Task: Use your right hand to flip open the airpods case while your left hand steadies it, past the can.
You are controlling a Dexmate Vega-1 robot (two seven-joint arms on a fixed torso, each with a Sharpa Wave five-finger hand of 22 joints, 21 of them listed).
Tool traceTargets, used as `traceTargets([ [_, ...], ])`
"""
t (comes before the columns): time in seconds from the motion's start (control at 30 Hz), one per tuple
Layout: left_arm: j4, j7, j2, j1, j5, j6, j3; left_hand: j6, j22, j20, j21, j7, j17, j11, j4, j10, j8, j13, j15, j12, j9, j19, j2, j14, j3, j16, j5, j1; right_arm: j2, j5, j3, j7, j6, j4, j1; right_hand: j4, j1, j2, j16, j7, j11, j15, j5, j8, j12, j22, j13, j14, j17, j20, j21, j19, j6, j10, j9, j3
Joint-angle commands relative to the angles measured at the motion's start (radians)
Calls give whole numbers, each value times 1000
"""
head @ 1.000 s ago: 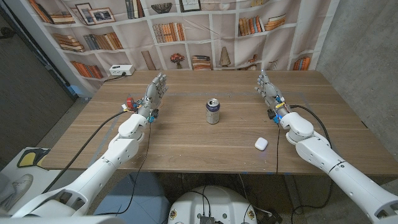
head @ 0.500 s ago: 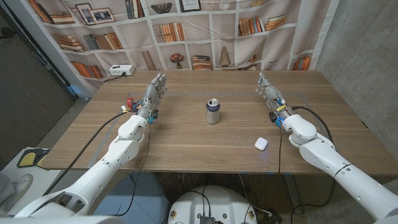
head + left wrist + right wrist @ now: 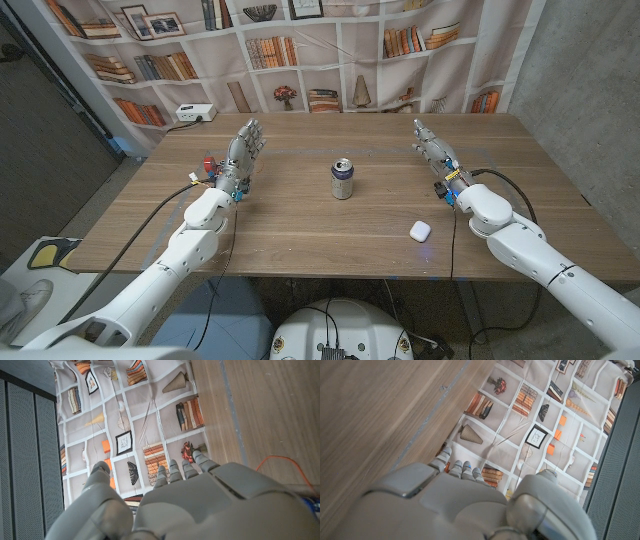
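Note:
A small white airpods case point(image 3: 419, 230) lies closed on the wooden table point(image 3: 300, 225) near its front edge, right of centre. A silver and blue can point(image 3: 343, 179) stands upright in the middle. My right hand point(image 3: 433, 152) hovers edge-down well above the table, beyond the case, fingers straight and apart, holding nothing. My left hand point(image 3: 243, 154) hovers the same way on the left side, far from the case and the can, fingers extended and empty. The wrist views show the palm sides of my left hand point(image 3: 170, 505) and my right hand point(image 3: 460, 500) against the bookshelf backdrop.
A printed bookshelf backdrop point(image 3: 300, 50) hangs behind the table's far edge. A white power strip point(image 3: 194, 113) sits at the back left corner. An orange cable point(image 3: 280, 462) runs by my left wrist. Bare wood lies between the can and each hand.
My right forearm has drawn slightly toward the table's front and right, the hand staying upright. The left arm has shifted a little to the left. The case and can have not moved.

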Motion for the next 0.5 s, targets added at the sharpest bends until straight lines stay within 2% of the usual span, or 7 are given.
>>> traceTargets([
  [0.03,-11,9,12,1,13,2,-3,1,2,3,-1,5,3,-5,-4,-4,6,2,-1,-2,2,0,2,-8,-1,2,5,8,-32,-46,12,-38,-30,-51,-30,-9,14,2,6,7,2,-5,-1,4,10,4,1,-60,-1,1,-2,-2,0,9,3,-3],
  [0.3,-18,21,14,9,18,2,-5,-13,2,3,-1,-1,3,-6,-4,-4,5,2,-1,-2,3,-1,4,-7,-2,3,5,9,-61,-77,22,-43,-39,-65,-43,-13,20,3,6,7,1,-5,-1,4,9,4,1,-61,-1,1,-2,-3,0,7,3,0],
  [0.5,-4,12,4,3,21,-1,6,-7,2,5,-1,-5,3,-5,-5,0,9,2,0,-1,3,0,4,-7,-2,3,5,10,-61,-75,34,-44,-21,-61,-55,-21,32,4,6,6,0,-2,-1,5,7,4,1,-60,-1,2,-1,-2,0,3,3,5],
])
